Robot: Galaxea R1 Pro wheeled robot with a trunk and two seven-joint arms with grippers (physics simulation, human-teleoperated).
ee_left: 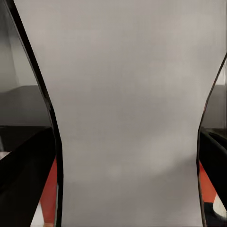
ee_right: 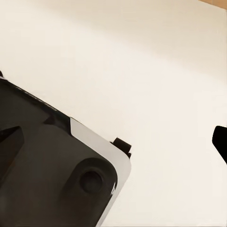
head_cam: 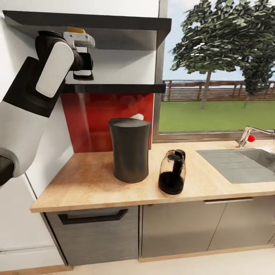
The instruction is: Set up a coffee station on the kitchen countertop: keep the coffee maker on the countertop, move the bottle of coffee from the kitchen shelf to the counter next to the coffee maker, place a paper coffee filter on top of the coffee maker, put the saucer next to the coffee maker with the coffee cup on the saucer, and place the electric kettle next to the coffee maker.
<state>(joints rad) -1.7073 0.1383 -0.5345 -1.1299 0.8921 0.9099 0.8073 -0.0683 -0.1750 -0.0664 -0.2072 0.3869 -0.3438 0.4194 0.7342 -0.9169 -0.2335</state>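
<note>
Standing on the countertop (head_cam: 91,179): one coffee maker (head_cam: 129,149), one kettle (head_cam: 172,172); left gripper (head_cam: 82,63) clamps one bottle (head_cam: 76,30).

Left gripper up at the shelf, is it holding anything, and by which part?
Yes, a bottle, by its body. The left gripper is up at the kitchen shelf, with a golden-brown cap showing above it, and its wrist view shows the pale bottle body clamped between the fingers.

The coffee maker (head_cam: 129,149) looks matte dark grey, the electric kettle (head_cam: 172,172) clear glass with black trim, the countertop (head_cam: 91,183) light smooth wood grain.
</note>
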